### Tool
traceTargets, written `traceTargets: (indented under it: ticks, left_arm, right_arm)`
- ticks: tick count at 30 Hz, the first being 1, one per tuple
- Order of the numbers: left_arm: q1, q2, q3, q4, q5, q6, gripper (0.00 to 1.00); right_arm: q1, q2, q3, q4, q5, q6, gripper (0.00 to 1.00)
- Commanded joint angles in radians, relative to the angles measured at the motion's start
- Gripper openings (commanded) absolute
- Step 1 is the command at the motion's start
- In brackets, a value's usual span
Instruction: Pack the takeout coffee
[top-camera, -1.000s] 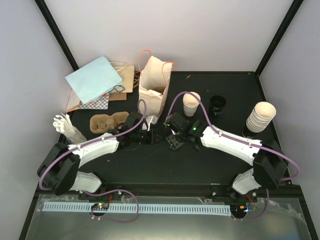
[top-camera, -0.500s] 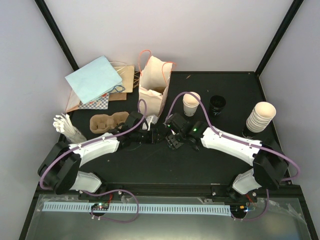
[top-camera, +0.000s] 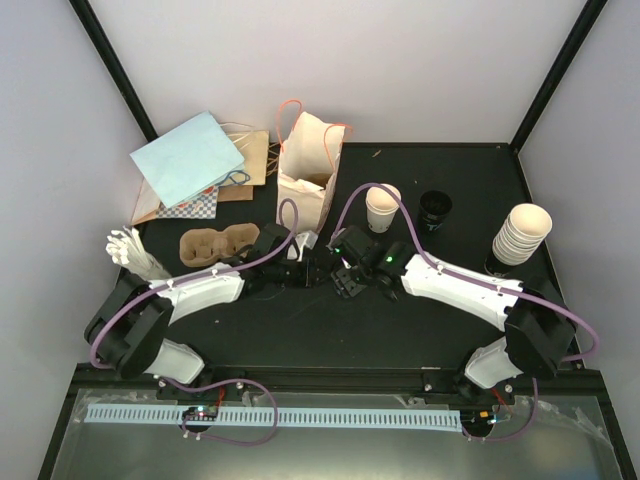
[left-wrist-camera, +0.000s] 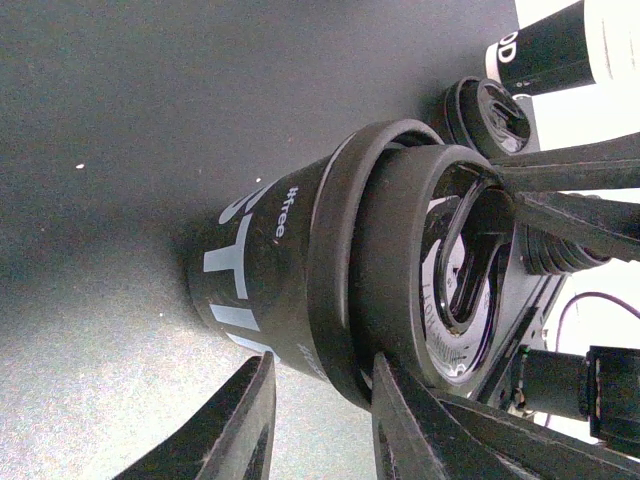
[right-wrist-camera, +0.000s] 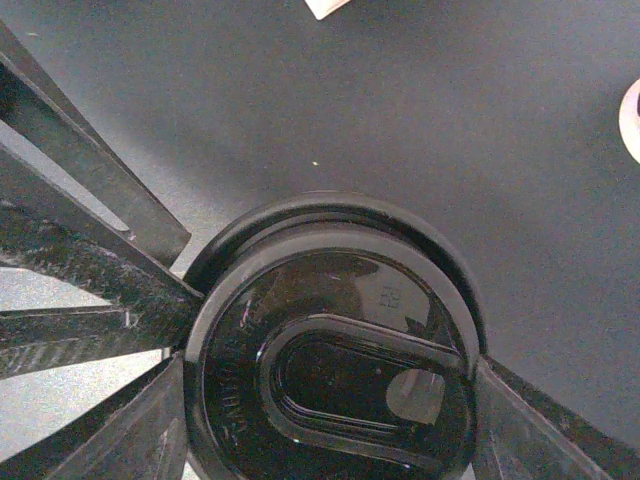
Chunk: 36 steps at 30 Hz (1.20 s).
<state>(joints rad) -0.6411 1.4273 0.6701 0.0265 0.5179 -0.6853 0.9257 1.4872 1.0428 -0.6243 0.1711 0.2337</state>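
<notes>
Clamping the lidded cup (left-wrist-camera: 260, 260) over black table (top-camera: 330, 335) (pale walls (top-camera: 420, 70)): right gripper (right-wrist-camera: 330, 365); left gripper (left-wrist-camera: 322, 390) unclear.

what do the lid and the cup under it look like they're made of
The lid: black plastic, glossy, judging by sharp reflections, moulded ridges and embossed marks. The cup: probably paper, matte black print with white lettering; no shine, though the look leaves coated card open.

The left arm (top-camera: 205, 290) swings its elbow (top-camera: 128, 335) in toward 3 o'clock. Its forearm now sits slightly further toward 1 o'clock. With it, the left gripper (top-camera: 303, 270) nudges toward 3 o'clock, a touch closer in on the cup (left-wrist-camera: 260, 270) held between the two arms.
</notes>
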Motion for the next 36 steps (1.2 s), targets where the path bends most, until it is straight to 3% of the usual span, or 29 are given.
traceTargets:
  ticks: [1,6,14,20,25,28,31,36]
  left_arm:
    - [0.011,0.053,0.026,0.023,-0.021,0.002,0.28]
    - [0.022,0.101,0.048,-0.066,-0.054,0.003,0.27]
    - [0.067,0.174,0.022,-0.098,0.020,-0.040,0.23]
    - [0.067,0.245,-0.024,-0.009,0.086,-0.100,0.19]
    - [0.066,0.196,-0.042,-0.001,0.068,-0.105,0.18]
    - [0.066,0.115,-0.030,-0.027,0.067,-0.086,0.22]
    - [0.065,0.006,-0.007,-0.072,0.056,-0.042,0.32]
    - [0.071,-0.137,0.067,-0.244,-0.023,0.043,0.43]
  right_arm:
    - [0.006,0.057,-0.055,-0.094,-0.097,0.011,0.72]
    - [0.006,0.062,-0.056,-0.096,-0.119,0.006,0.71]
    - [0.005,0.073,-0.056,-0.106,-0.155,0.003,0.71]
    - [0.005,0.087,-0.050,-0.109,-0.176,0.008,0.71]
    - [0.004,0.081,-0.053,-0.119,-0.186,0.009,0.71]
    - [0.004,0.070,-0.052,-0.126,-0.192,0.004,0.71]
    - [0.005,0.061,-0.045,-0.137,-0.195,-0.005,0.71]
    - [0.014,0.056,-0.031,-0.161,-0.196,-0.019,0.71]
